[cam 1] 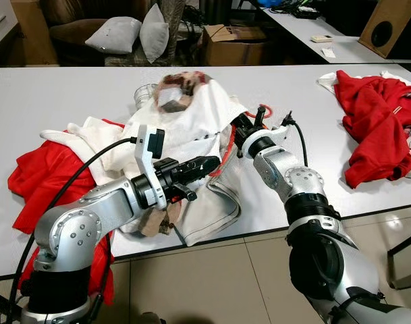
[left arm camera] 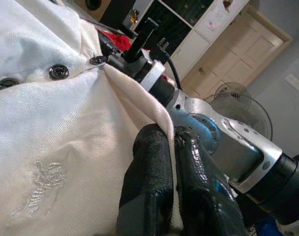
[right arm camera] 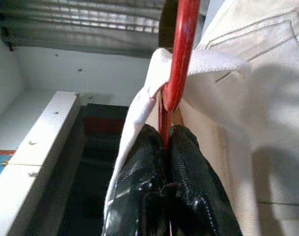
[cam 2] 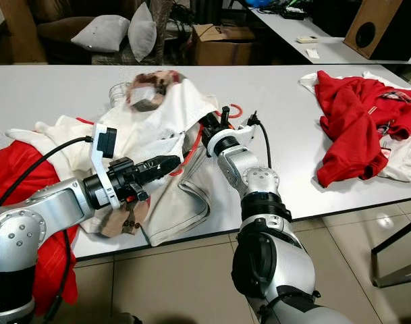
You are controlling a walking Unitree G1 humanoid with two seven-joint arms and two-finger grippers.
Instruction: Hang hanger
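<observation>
Two hands are busy w/ one garment, so the step in hand looks like getting the hanger into the shirt, not hanging it up yet. Left hand [cam 1: 204, 165] is pressed together on a fold of the white shirt [cam 1: 198, 111] at its front edge; in the left wrist view the fingers [left arm camera: 154, 172] pinch the cloth just below the snap buttons [left arm camera: 58, 72]. Right hand [cam 1: 240, 127] is closed on the red hanger [right arm camera: 181, 54]; the right wrist view shows the red wire nipped between the fingertips w/ a strip of white cloth draped over it. Hanger lies mostly under the shirt, mid tabletop [cam 1: 77, 88], its hook [cam 1: 261, 110] poking out just beside the right hand.

Next move, as I judge it: left hand holds the cloth taut while the right works the hanger arm further inside toward the shoulder, w/o dragging the whole shirt along. Risk: wire snags on the cloth strip.

Around: red garment [cam 1: 46, 179] at the left edge, partly under the white one; another red pile [cam 1: 370, 121] well apart on the far right. Cushions [cam 1: 124, 34] and a cardboard box [cam 1: 235, 44] sit beyond the tabletop. No rail visible to hang on.
</observation>
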